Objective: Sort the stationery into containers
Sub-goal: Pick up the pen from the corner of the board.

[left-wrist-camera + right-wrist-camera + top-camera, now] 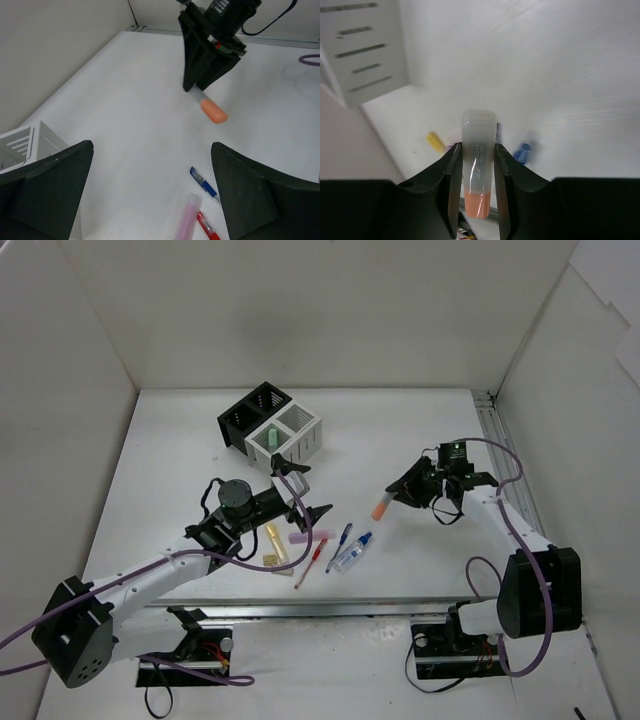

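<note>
My right gripper (pixel 398 490) is shut on the orange marker (pixel 381 508), right of the table's middle. In the right wrist view the marker (pixel 479 150) sits between both fingers. My left gripper (pixel 305 492) is open and empty, in front of the white organiser (pixel 300 430), which holds a green-capped marker (pixel 272 440). The black organiser (pixel 250 412) stands behind it. On the table lie a yellow marker (pixel 272 538), a pink marker (pixel 310 536), a red pen (pixel 312 562), a blue pen (pixel 340 545), a blue-capped bottle (pixel 352 553) and a beige eraser (pixel 272 559).
White walls enclose the table at the left, back and right. A metal rail (pixel 300 605) runs along the near edge. The left wrist view shows the right gripper (pixel 207 55) with the orange marker (pixel 212 110) ahead of my open fingers (pixel 265 195).
</note>
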